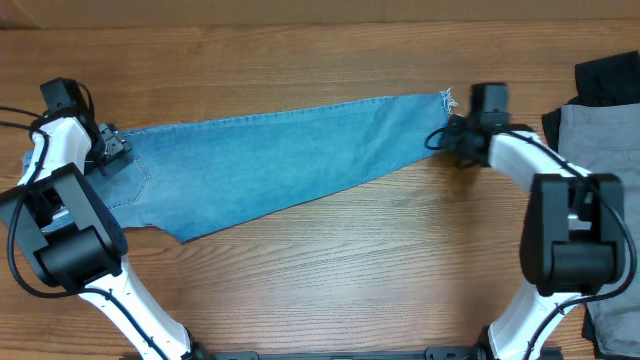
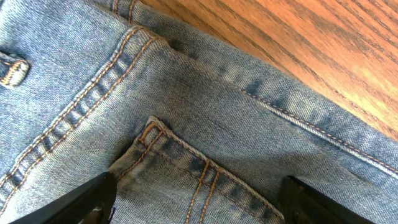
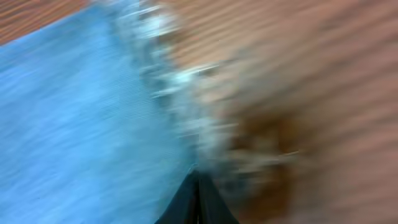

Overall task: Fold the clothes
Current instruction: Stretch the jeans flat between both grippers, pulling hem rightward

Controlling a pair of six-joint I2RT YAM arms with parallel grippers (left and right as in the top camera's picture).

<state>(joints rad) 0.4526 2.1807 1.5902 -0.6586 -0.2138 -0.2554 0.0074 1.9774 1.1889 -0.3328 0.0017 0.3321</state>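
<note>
Your jeans (image 1: 280,160) lie flat in one long strip across the wooden table (image 1: 300,280). They slant from the waistband at the left edge of the overhead frame up to the frayed hem (image 1: 446,100), right of centre near the top.

Your left gripper (image 1: 108,148) sits at the waistband end. In its wrist view the jaws stand wide apart, with one of the fingers (image 2: 87,202) in each lower corner of the frame. The stitched back pocket (image 2: 193,177) lies between them, and they grip nothing.

Your right gripper (image 1: 447,135) is at the lower corner of the hem. Its wrist view is badly blurred, but the fingertips meet at the bottom centre, right on the frayed edge. You cannot tell whether any denim is pinched between them.

The grey trousers (image 1: 595,140) lie at the right edge of the overhead frame, and the black garment (image 1: 610,75) is in the upper right corner. Both are well apart from the jeans.
</note>
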